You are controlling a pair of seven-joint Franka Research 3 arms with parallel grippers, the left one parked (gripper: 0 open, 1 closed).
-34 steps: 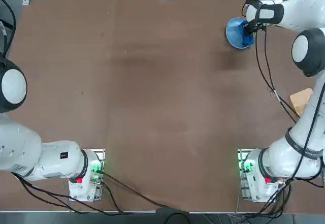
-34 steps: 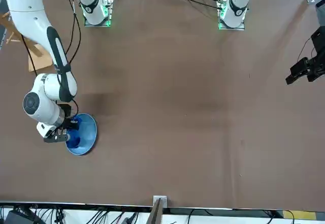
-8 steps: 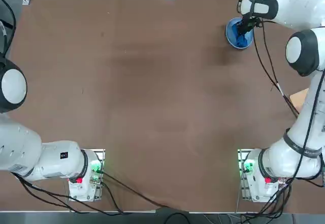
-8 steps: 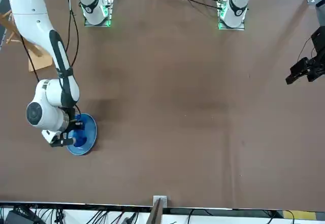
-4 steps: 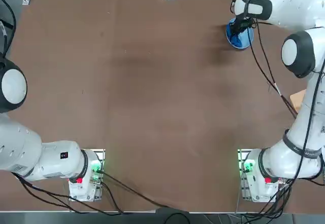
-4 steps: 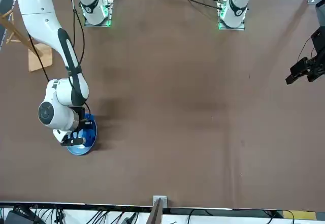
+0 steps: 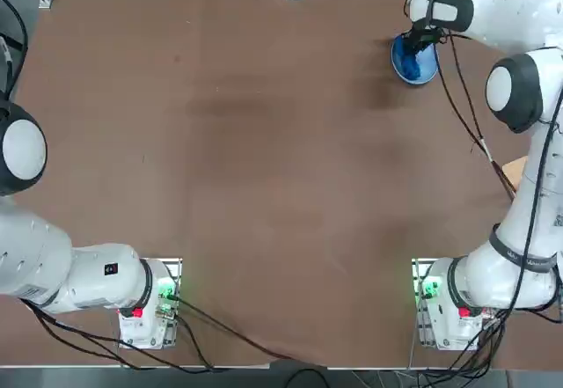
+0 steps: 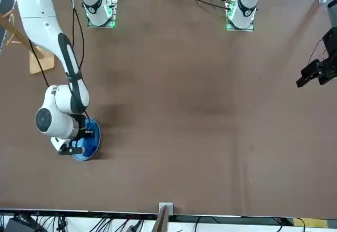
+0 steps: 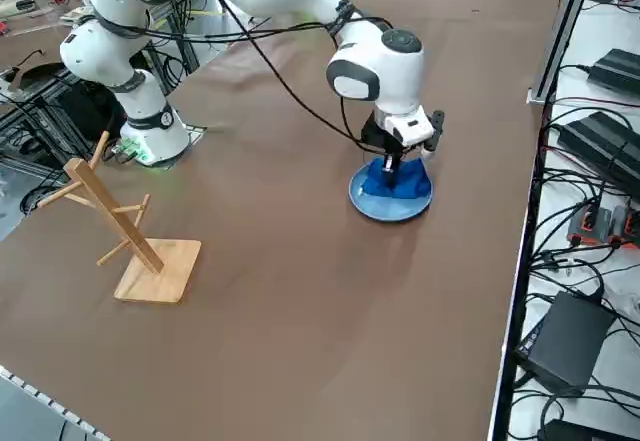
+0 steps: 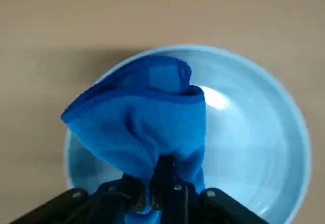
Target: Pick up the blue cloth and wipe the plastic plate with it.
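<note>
Top view: the right gripper (image 7: 417,43) sits over the plastic plate (image 7: 424,69) at the table's far right corner.

Right side view: the blue cloth (image 9: 400,179) lies bunched on the plate, under the gripper.

Right wrist view: the 2 fingers (image 10: 165,181) are clamped on the cloth's gathered edge.

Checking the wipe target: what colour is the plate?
Light sky-blue plastic plate, plain; clearest in the right wrist view.

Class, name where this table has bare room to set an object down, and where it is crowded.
Bare: the brown table from the arm bases to the far edge. Crowded: the far right corner, where the right end effector presses the blue cloth on the plastic plate.
</note>
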